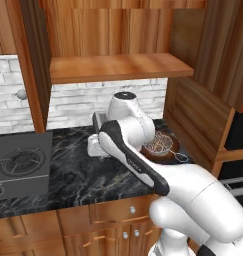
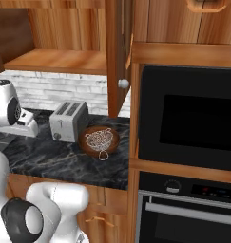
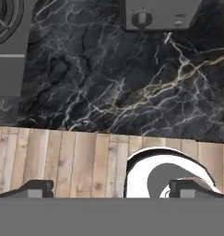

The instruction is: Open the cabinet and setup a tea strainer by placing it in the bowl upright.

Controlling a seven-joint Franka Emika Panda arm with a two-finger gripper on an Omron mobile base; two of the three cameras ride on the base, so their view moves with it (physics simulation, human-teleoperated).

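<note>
I see the tea strainer (image 2: 99, 139) in the bowl (image 2: 112, 142) on the counter (image 2: 55, 156), toaster (image 2: 68, 121) just left, cabinet (image 2: 118, 57) open above.

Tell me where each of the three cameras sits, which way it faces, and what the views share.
Left base view: behind-left, facing the open cabinet; white arm crosses it.
Right base view: behind-right, facing toaster and oven; arm at lower left.
Hand view: on the hand, looking down at the counter; jaws open.
Both base views share the tea strainer in the bowl.

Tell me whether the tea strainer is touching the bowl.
Touching. The right base view shows the tea strainer resting inside the bowl, its handle over the rim.
</note>
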